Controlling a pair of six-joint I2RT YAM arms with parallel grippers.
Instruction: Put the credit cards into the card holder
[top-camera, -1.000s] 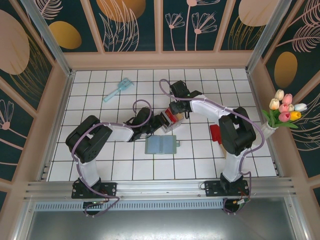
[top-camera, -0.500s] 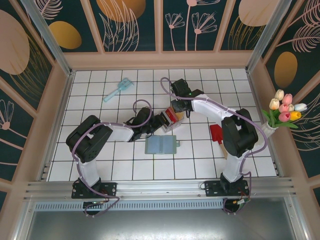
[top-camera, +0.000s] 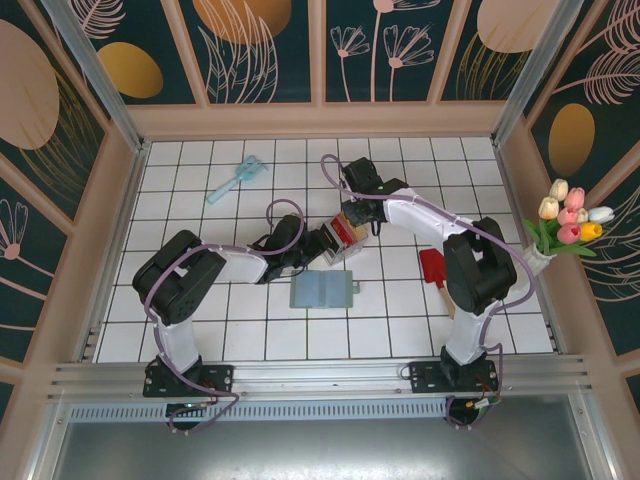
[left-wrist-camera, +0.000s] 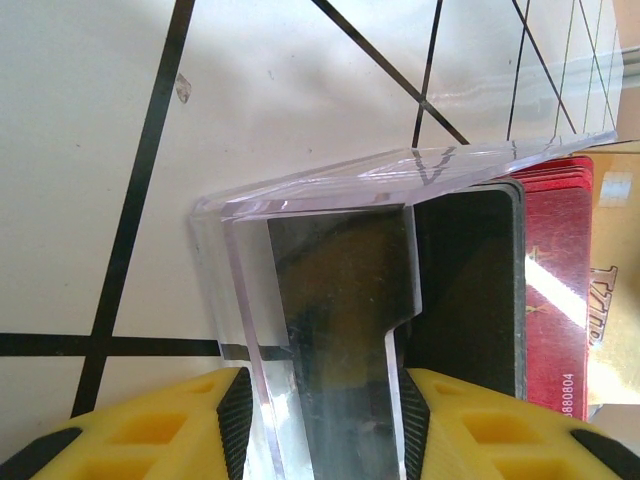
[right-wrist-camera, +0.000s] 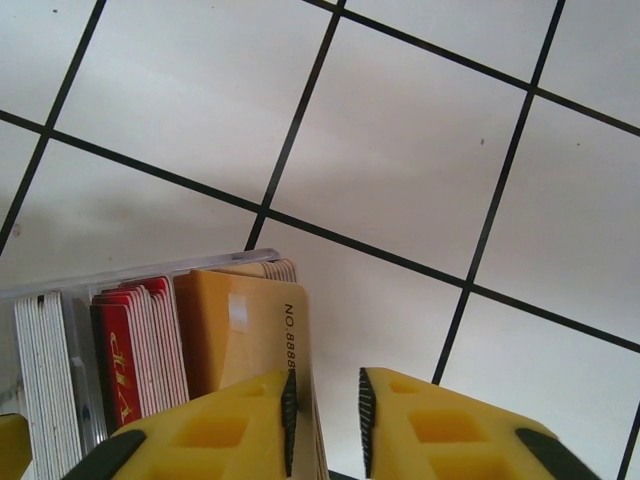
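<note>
A clear plastic box (top-camera: 340, 240) is tipped up off the table, and my left gripper (top-camera: 322, 246) is shut on its wall (left-wrist-camera: 330, 190); both pads (left-wrist-camera: 236, 410) press the plastic. Packed inside it are the credit cards: black (left-wrist-camera: 470, 290), red (left-wrist-camera: 555, 290), whitish (right-wrist-camera: 40, 370) and tan-orange (right-wrist-camera: 240, 330). My right gripper (top-camera: 353, 222) reaches in from the far side. Its jaws (right-wrist-camera: 325, 410) straddle the tan-orange card's edge, which lies against the left pad with a gap to the right pad. The card holder (top-camera: 322, 290) lies flat and open just in front of the box.
A flat red object (top-camera: 432, 268) lies beside the right arm. A light-blue brush (top-camera: 237, 178) rests at the back left. A bunch of tulips (top-camera: 570, 222) stands at the right wall. Wooden walls enclose the white tiled table (top-camera: 200, 330).
The right gripper has shifted slightly upward and its jaws have narrowed around the tan-orange card's edge. The left gripper and the box have stayed put.
</note>
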